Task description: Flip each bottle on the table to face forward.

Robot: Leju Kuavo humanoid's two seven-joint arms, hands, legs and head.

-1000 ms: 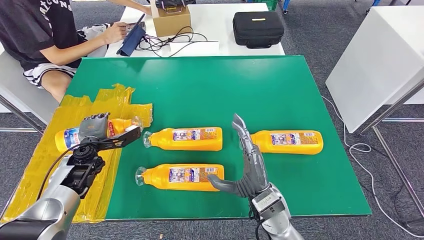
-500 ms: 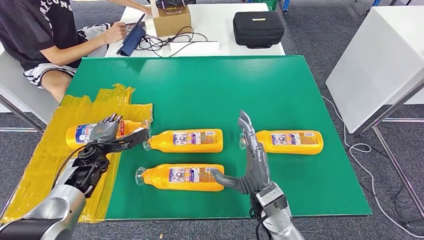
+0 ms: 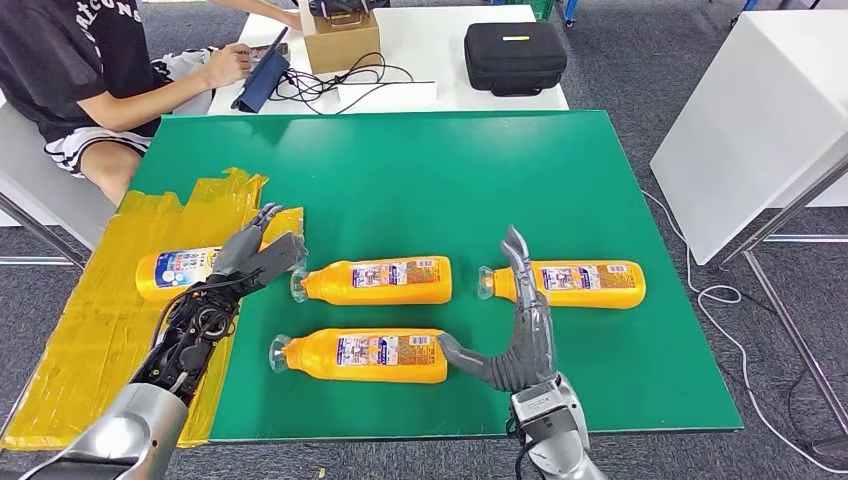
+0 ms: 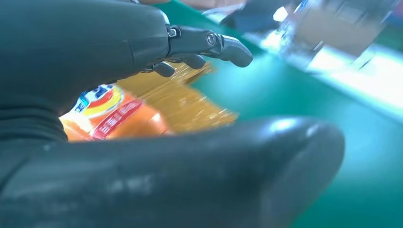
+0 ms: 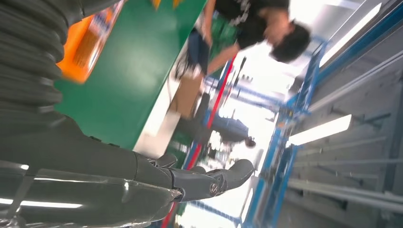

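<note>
Left hand [image 3: 255, 250] has let go of the far-left orange plastic bottle [image 3: 180, 272]: a second ago its fingers were wrapped over the bottle's middle, half a second ago loosening, now they are spread and lifted off toward the bottle's cap end, holding nothing. The left wrist view agrees: open fingers [image 4: 209, 45] above, the thumb below, and the orange bottle with its red-and-blue label lying free behind the gap. That bottle has slid a little to the right on the crinkled yellow plastic sheet [image 3: 90, 340] and rolled, so a blue-and-white front label faces up. Judgement: this one is flipped and released; the left hand is free for the next.

Right hand [image 3: 515, 335] is open too, fingers straight up, thumb stuck out toward the base of the near orange bottle [image 3: 362, 355]; it has drifted right and now stands between that bottle and the right orange bottle [image 3: 565, 284], gripping neither. It looks like it is lining up on one of them; which one, cannot tell.

Middle orange bottle [image 3: 375, 281] and the other two on the green table mat [image 3: 480, 170] lie on their sides, caps left, showing small-print back labels, so probably three remain to turn.

Label text is too small to read; no brand legible. The seated person's [image 3: 90, 70] black shirt has white lettering, partly cut off.
</note>
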